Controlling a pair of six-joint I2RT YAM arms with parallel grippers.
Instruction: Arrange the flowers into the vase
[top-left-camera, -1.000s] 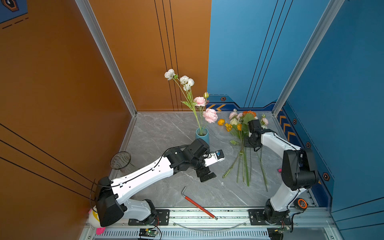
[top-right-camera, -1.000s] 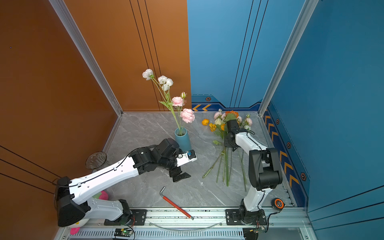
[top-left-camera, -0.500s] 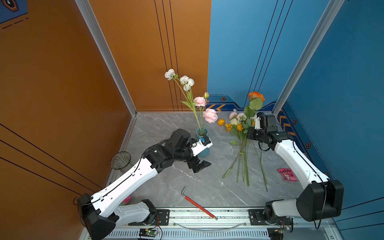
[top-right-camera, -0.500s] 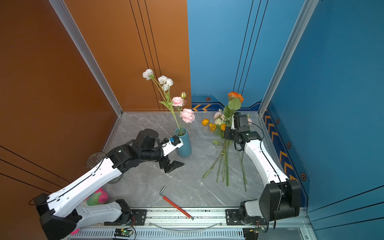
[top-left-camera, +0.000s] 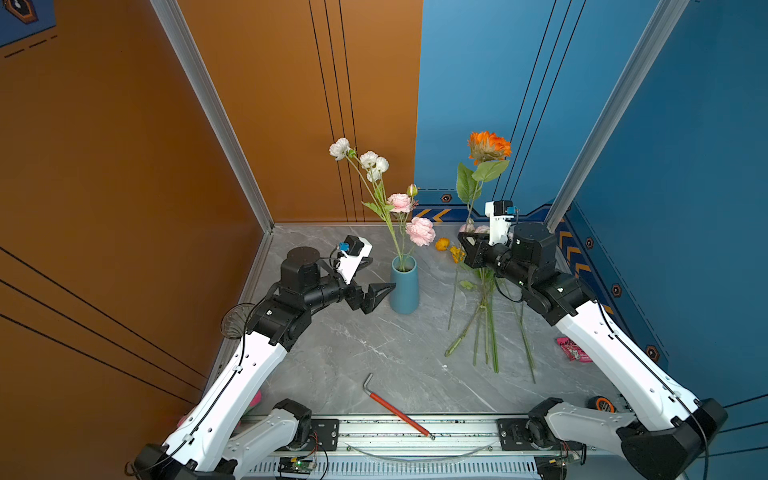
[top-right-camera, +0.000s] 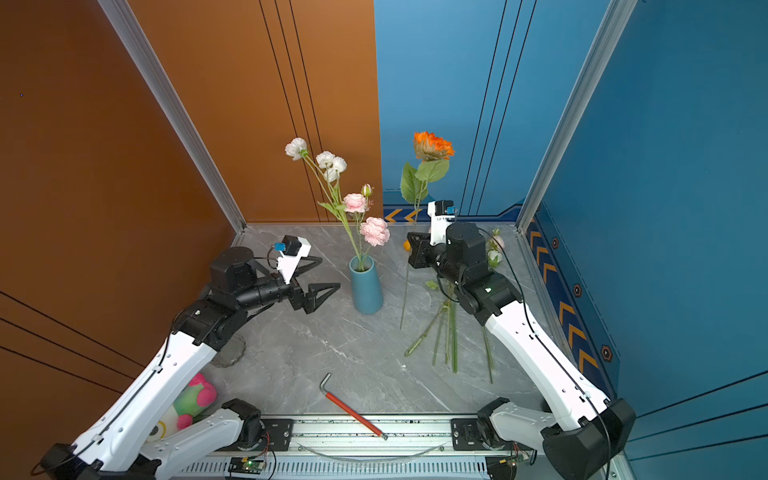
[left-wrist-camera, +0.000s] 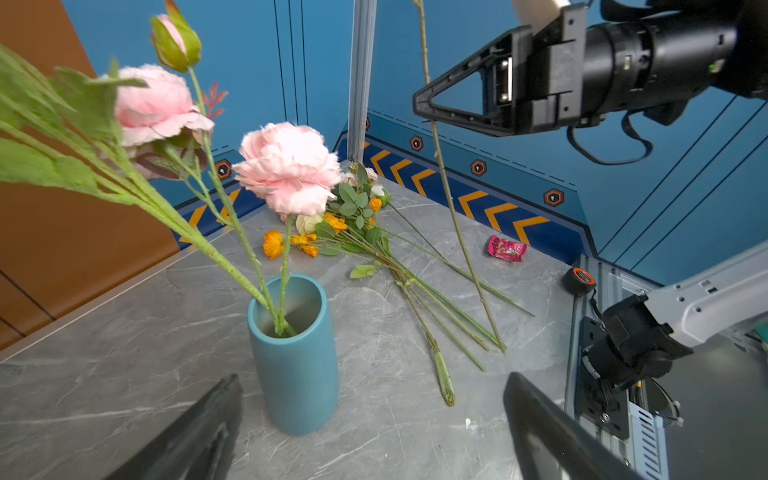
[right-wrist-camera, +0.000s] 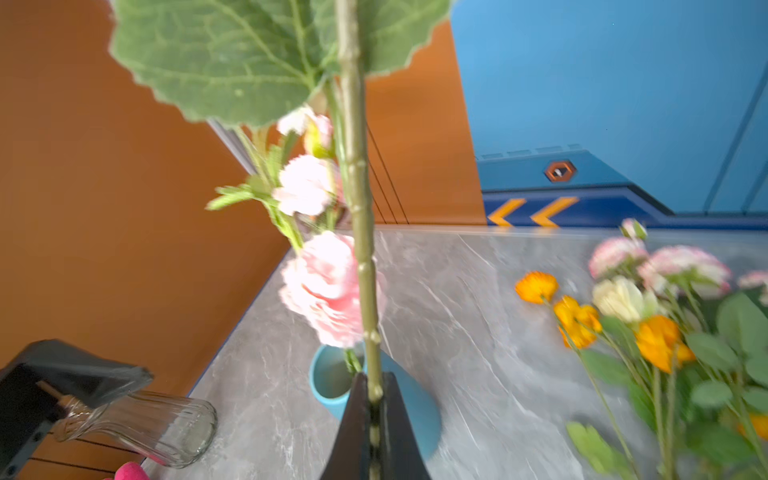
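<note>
The right gripper (right-wrist-camera: 374, 386), arm raised, pinches the one orange sunflower (top-left-camera: 488, 147) upright by its stem. The left gripper (top-left-camera: 380, 275), arm stretched level, gapes empty just beside the one teal vase (top-left-camera: 404, 291), which holds two pink blooms (top-left-camera: 420, 231).

Both top views sat high over the front rail (top-left-camera: 465, 430), looking down and back to the flat wall where the orange half (top-left-camera: 124, 166) met the blue half (top-left-camera: 478, 83). They were wide and far, and shared nearly the whole table (top-left-camera: 374, 345).

Left wrist view rode high behind its fingers (left-wrist-camera: 199, 432), close to the vase (left-wrist-camera: 293, 353), facing the blue wall.

Right wrist view looked along its fingers (right-wrist-camera: 347, 436), with the stem (right-wrist-camera: 359, 208) very near, toward the orange wall.

Both wrist views shared the vase.
</note>
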